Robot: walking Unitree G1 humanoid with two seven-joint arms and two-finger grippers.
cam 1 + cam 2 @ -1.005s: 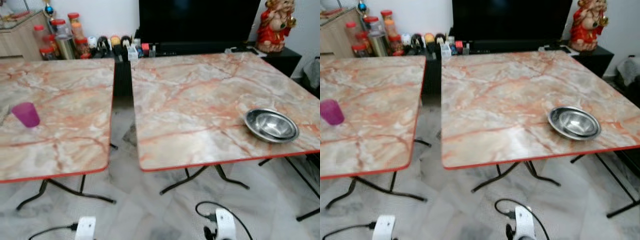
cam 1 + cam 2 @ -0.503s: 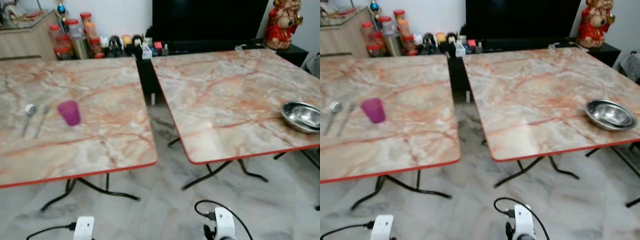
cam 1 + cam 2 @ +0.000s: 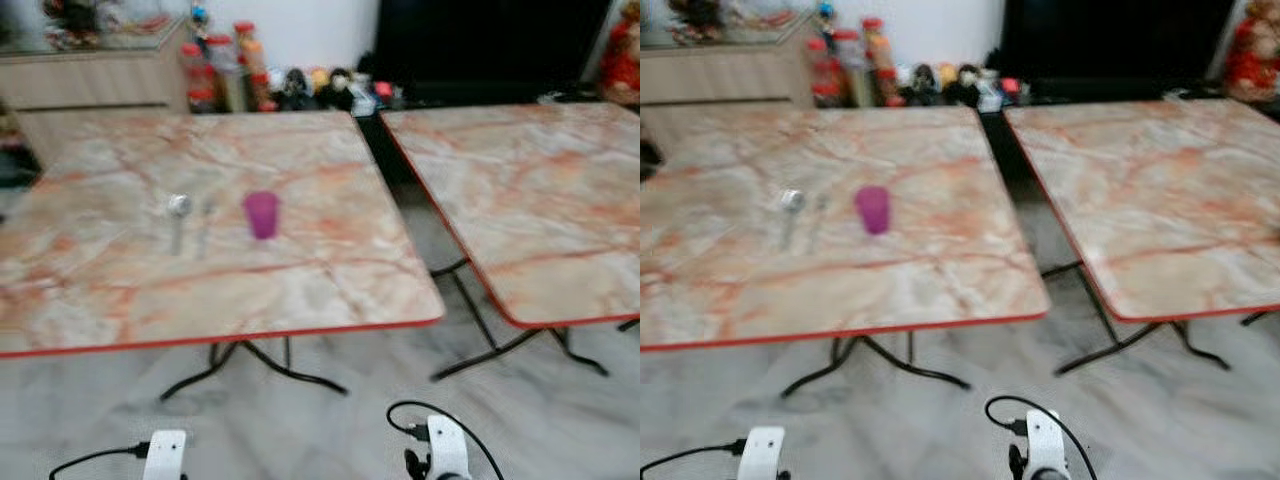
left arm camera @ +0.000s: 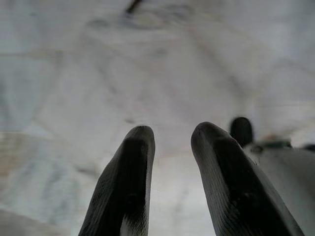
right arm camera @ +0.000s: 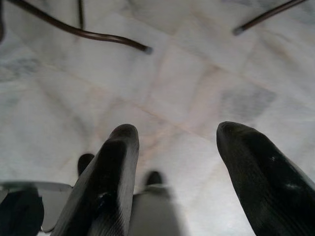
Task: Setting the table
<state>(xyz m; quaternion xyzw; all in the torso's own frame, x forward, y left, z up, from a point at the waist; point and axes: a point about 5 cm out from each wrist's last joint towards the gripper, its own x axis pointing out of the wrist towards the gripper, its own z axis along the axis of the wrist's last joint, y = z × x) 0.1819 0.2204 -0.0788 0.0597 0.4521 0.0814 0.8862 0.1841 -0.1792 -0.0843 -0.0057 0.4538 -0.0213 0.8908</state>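
A purple cup (image 3: 262,214) stands upright near the middle of the left marble-patterned table (image 3: 330,290). Just to its left lie a spoon (image 3: 178,215) and a fork (image 3: 203,222), side by side. The picture is blurred. My left gripper (image 4: 172,132) hangs low over the pale floor, open and holding nothing. My right gripper (image 5: 178,130) is likewise down by the floor, open and empty, with the table's dark legs beyond it.
A second marble table (image 3: 540,200) stands to the right, across a narrow gap. Jars and bottles (image 3: 220,75), a wooden cabinet (image 3: 90,75) and a dark TV (image 3: 490,45) line the back wall. Black table legs (image 3: 250,365) splay over the floor.
The camera has swung left: the left table with cup, spoon and fork now sits in the centre, and the metal bowl has slid out on the right. Both arms still hang.
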